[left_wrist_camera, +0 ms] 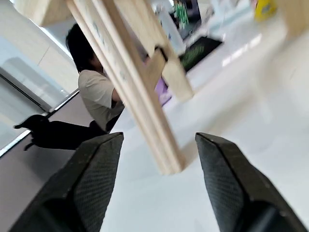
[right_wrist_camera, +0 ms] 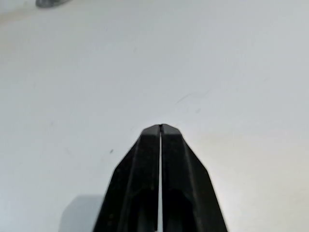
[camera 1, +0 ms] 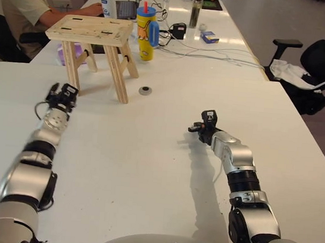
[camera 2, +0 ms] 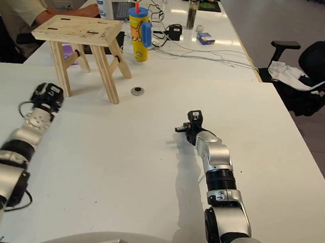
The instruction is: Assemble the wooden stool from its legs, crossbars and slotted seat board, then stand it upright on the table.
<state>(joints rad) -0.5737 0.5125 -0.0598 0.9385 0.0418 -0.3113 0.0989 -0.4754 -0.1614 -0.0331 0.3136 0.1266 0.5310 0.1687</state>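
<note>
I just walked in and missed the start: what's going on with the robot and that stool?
The wooden stool stands assembled and upright on the white table. Neither gripper holds anything. The left gripper is open, close to one stool leg. The right gripper is shut and empty over bare table, off to the stool's right. A small grey disc lies on the table beside the stool.

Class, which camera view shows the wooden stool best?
The left eye view: the whole wooden stool stands upright on the table. The right eye view shows nearly the same; the left wrist view catches one leg close up.
</note>
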